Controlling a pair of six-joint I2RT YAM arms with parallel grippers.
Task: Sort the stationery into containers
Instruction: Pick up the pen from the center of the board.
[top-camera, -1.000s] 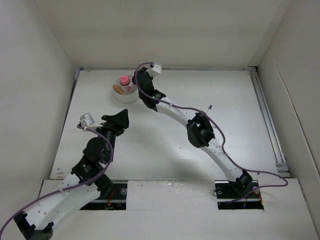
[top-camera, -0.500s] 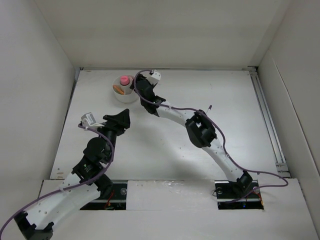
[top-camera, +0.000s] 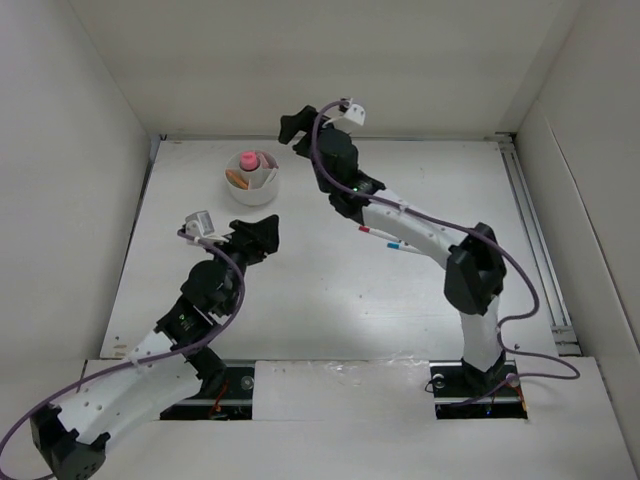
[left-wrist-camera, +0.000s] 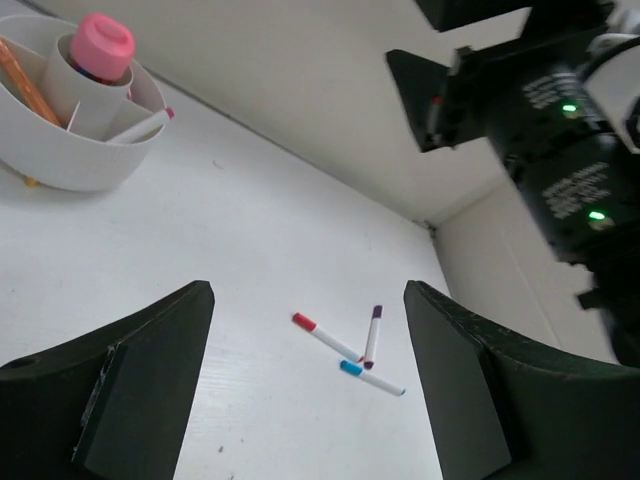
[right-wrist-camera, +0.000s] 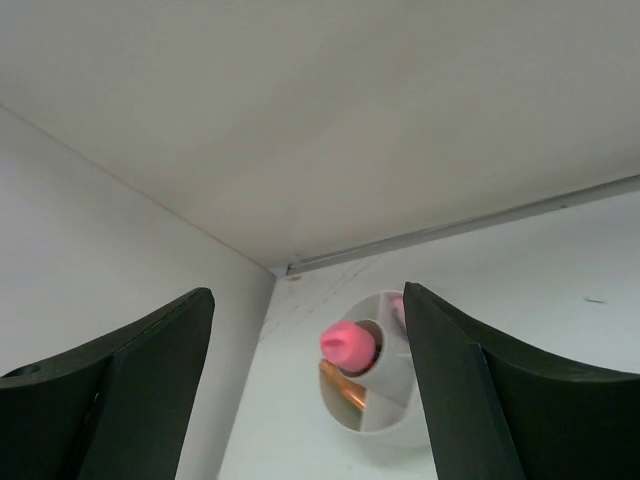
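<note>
As jaws gape, pens (left-wrist-camera: 335, 343) lie ahead.

Three pens (left-wrist-camera: 328, 340) (ends touching) lie well apart from the bowl (left-wrist-camera: 60, 165).

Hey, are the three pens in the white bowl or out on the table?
Out. The three pens lie loose on the table, well apart from the divided bowl.

Robotics lab test cell, white table (top-camera: 330, 300) boxed in by plain white walls (top-camera: 330, 60), left arm (top-camera: 195, 300) and right arm (top-camera: 420, 235) bolted side by side at its near edge, purple cables (top-camera: 318, 125) trailing from both, metal rail (top-camera: 535, 240) along the right side.
</note>
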